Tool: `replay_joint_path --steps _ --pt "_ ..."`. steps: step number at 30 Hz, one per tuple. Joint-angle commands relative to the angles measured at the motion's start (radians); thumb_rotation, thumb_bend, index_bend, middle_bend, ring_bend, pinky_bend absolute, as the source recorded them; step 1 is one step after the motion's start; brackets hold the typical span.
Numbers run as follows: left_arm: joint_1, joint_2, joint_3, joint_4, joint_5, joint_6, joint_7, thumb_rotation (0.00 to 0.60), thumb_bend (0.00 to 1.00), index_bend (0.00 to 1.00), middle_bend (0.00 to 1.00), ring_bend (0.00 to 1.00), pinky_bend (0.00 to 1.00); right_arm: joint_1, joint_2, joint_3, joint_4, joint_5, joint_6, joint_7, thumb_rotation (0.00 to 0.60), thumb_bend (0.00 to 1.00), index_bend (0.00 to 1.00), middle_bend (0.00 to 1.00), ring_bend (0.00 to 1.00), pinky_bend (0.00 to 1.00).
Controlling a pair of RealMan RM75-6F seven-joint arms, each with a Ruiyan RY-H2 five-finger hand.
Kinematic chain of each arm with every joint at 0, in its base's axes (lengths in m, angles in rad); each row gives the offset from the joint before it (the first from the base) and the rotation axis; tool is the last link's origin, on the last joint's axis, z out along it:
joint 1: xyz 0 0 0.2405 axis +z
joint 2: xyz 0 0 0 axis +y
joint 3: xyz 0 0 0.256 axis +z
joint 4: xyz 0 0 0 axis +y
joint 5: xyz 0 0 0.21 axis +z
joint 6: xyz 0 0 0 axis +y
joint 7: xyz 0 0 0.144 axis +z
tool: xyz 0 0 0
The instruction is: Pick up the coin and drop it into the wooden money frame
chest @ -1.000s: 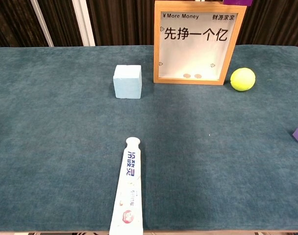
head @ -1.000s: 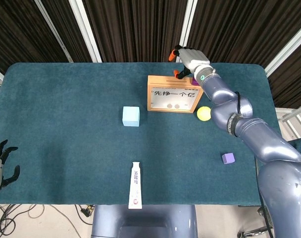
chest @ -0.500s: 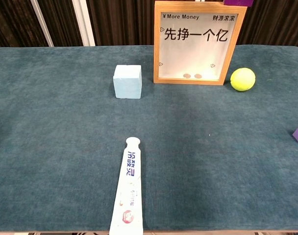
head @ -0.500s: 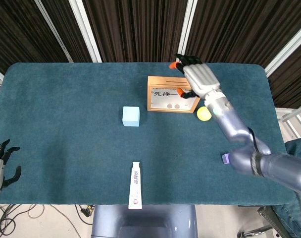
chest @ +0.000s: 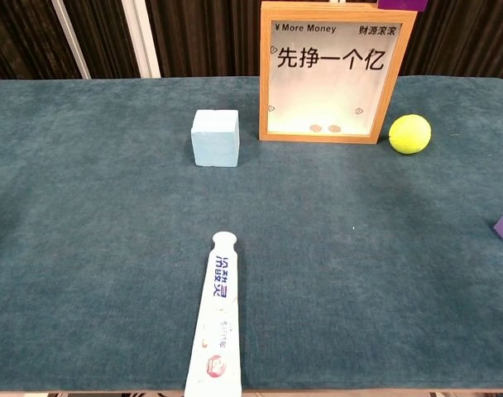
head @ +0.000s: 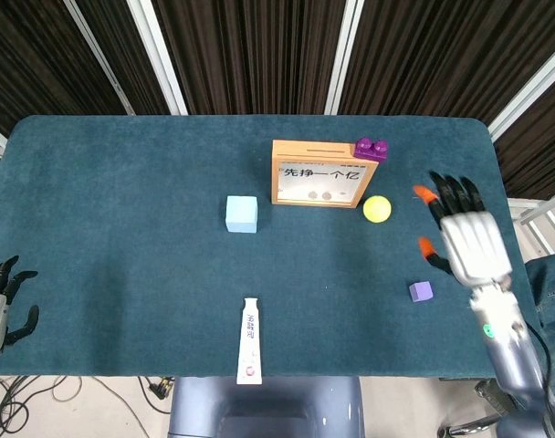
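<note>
The wooden money frame (head: 318, 172) (chest: 328, 73) stands upright at the back of the table, with two coins (chest: 324, 129) lying at the bottom behind its clear front. My right hand (head: 465, 235) hovers over the table's right side, well clear of the frame, fingers spread and holding nothing. My left hand (head: 0, 307) hovers over the table's front left corner, fingers apart and empty. Neither hand shows in the chest view.
A purple toy brick (head: 371, 149) sits by the frame's right top corner. A yellow ball (head: 377, 209) (chest: 409, 134) lies right of the frame, a light blue cube (head: 242, 213) (chest: 215, 137) to its left. A small purple cube (head: 421, 291) and a toothpaste tube (head: 249, 339) lie nearer the front.
My right hand has left the top of the frame and swung back to the right and toward the front, fingers spread. The left hand has barely moved.
</note>
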Motion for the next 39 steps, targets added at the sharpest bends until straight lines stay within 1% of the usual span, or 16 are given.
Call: replay_joint_path --steps 1,5,8,13,19,34,39 --pt "0.0 -0.003 0.0 0.004 0.006 0.006 0.007 0.6 0.46 0.24 0.01 0.0 0.16 -0.195 -0.071 -0.069 0.029 -0.107 0.144 -0.054 0.6 0.45 0.16 0.0 0.0 0.0" --pt "0.005 -0.012 -0.001 0.013 0.022 0.028 0.013 0.6 0.46 0.22 0.01 0.0 0.16 -0.331 -0.117 -0.084 0.123 -0.153 0.223 -0.055 0.6 0.45 0.16 0.0 0.0 0.0" --pt "0.007 -0.019 -0.002 0.02 0.032 0.041 0.017 0.6 0.46 0.19 0.01 0.0 0.16 -0.394 -0.135 -0.086 0.172 -0.175 0.246 -0.069 0.6 0.45 0.16 0.0 0.0 0.0" --pt "0.008 -0.029 -0.001 0.037 0.066 0.065 0.023 0.6 0.46 0.17 0.01 0.0 0.15 -0.471 -0.149 -0.081 0.221 -0.22 0.254 -0.08 0.6 0.45 0.16 0.0 0.0 0.0" --pt "0.009 -0.036 0.002 0.056 0.097 0.083 0.017 0.6 0.46 0.16 0.01 0.0 0.14 -0.518 -0.164 -0.072 0.25 -0.232 0.221 -0.084 0.6 0.45 0.14 0.0 0.0 0.0" --pt "0.009 -0.04 0.017 0.089 0.157 0.1 -0.007 0.6 0.45 0.16 0.01 0.0 0.11 -0.588 -0.181 0.032 0.326 -0.292 0.107 -0.037 0.6 0.44 0.13 0.0 0.0 0.0" --pt "0.009 -0.042 0.019 0.096 0.163 0.102 -0.008 0.6 0.45 0.16 0.01 0.0 0.11 -0.607 -0.194 0.067 0.359 -0.311 0.09 -0.026 0.6 0.44 0.13 0.0 0.0 0.0"
